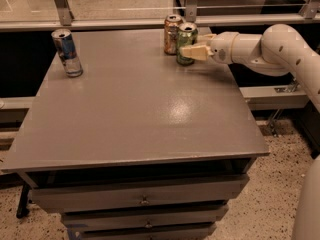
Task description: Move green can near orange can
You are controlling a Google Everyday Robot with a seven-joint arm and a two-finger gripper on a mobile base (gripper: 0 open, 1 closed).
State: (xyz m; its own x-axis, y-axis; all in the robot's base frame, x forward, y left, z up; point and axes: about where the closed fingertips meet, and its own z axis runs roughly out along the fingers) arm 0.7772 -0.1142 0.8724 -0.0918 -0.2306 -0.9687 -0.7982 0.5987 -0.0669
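The green can point(185, 43) stands upright at the far right of the grey table top point(135, 119). It is right next to the orange can point(172, 34), which stands just to its left and a little further back; they are nearly touching. My gripper point(194, 45) reaches in from the right at the end of the white arm point(260, 49). It is opening around the green can, with one pale finger point(192, 52) across the can's front and the other behind it.
A slimmer blue-and-silver can point(67, 53) stands upright at the far left of the table. The table has drawers point(142, 199) below its front edge. A rail with metal posts point(60, 4) runs behind the table. Speckled floor lies to the right.
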